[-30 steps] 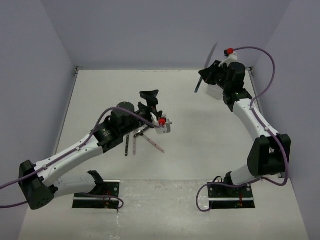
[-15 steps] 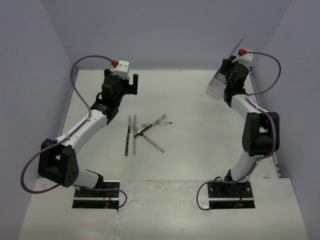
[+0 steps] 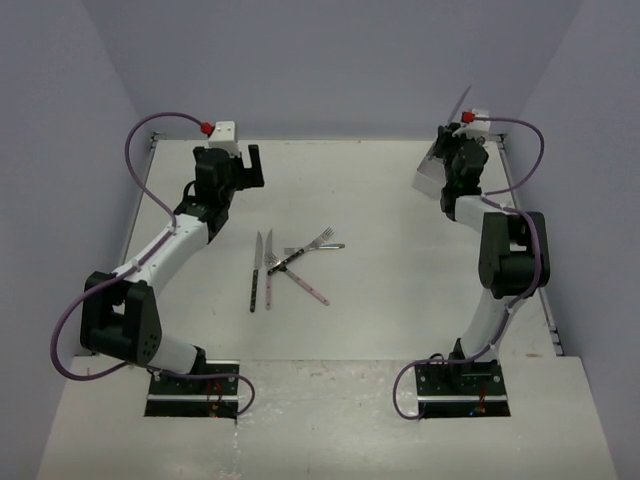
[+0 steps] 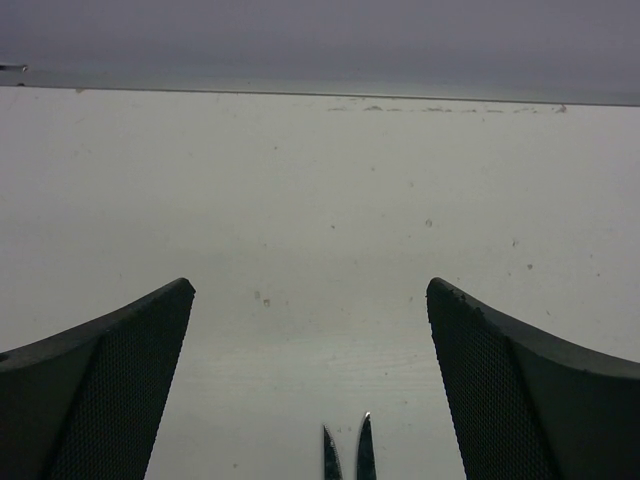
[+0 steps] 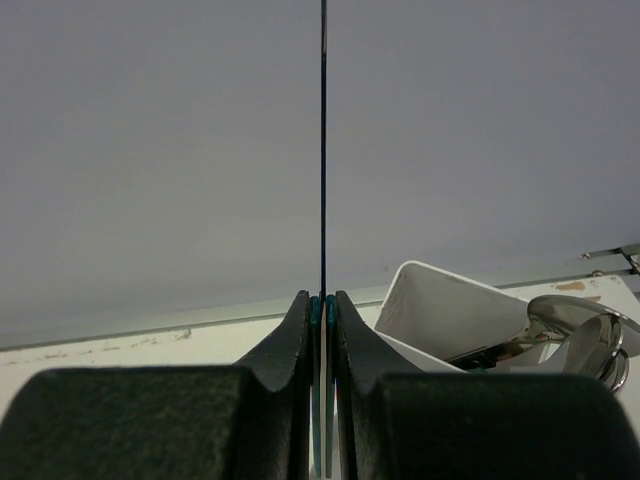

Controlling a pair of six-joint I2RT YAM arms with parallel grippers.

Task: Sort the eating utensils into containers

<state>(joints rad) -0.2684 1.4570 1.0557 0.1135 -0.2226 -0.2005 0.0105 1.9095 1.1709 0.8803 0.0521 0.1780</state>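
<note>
Left gripper (image 4: 308,288) hangs wide open and empty at the 11 o'clock end of the table (image 3: 400,300). Loose utensils (image 3: 285,262) lie mid-table. Right gripper (image 5: 322,300) is clamped on a knife (image 5: 323,150), blade up, by the white bin (image 5: 440,300) at 1 o'clock. I'd tip it lengthwise over a compartment before letting go. Right arm (image 3: 500,250) is stretched far, wrist cocked up.

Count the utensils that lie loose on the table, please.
4, perhaps 5: a dark-handled knife and a pink-handled knife lie side by side in the middle; right of them a fork crosses a pink-handled piece. The crossing may hide another.
</note>
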